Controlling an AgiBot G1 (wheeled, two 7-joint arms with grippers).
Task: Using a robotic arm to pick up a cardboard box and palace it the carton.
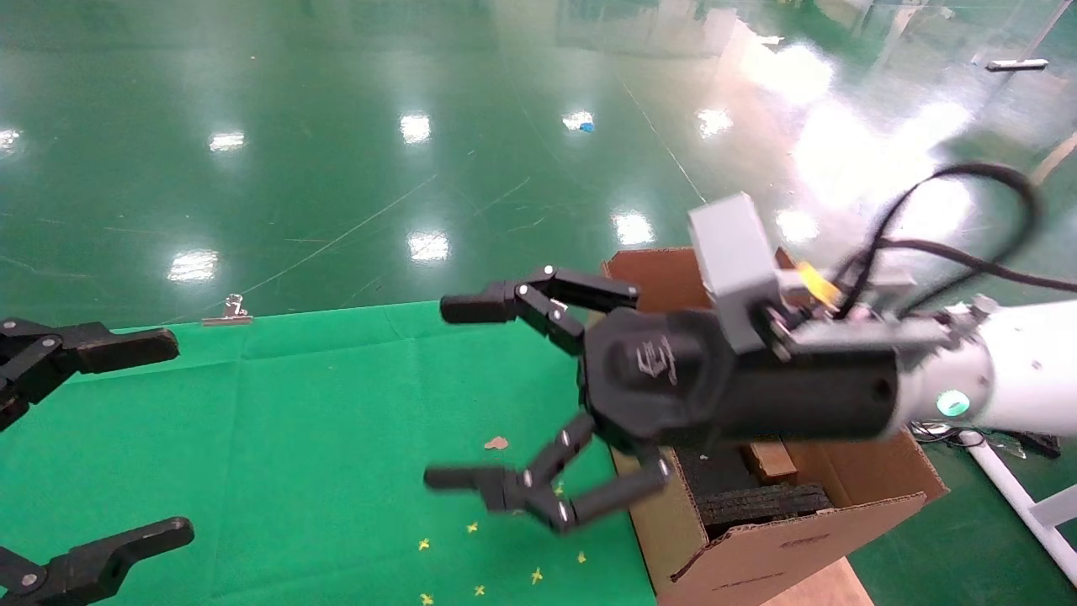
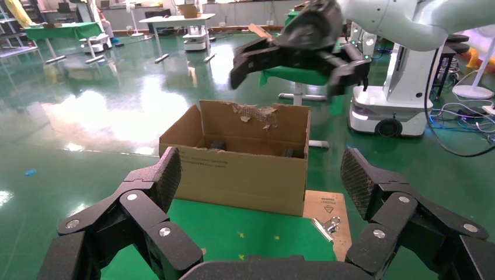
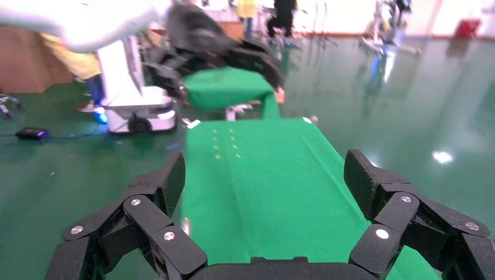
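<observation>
Frankly, my right pincer (image 1: 442, 394) hangs spread and empty beside the carton (image 1: 757, 539), the cardboard box visible, so closing now would catch only air.

1. Bright, even overhead light fills the room; the glossy green floor (image 1: 336, 168) mirrors the ceiling lamps as rows of white spots.
2. A wide glare patch washes out the floor at the head view's upper right.
3. The right end effector (image 1: 505, 396) and its black cable (image 1: 968, 210) are motion-blurred.
4. In the right wrist view the background is smeared.
5. Shadows on the green table (image 1: 294, 438) are faint and soft.
</observation>
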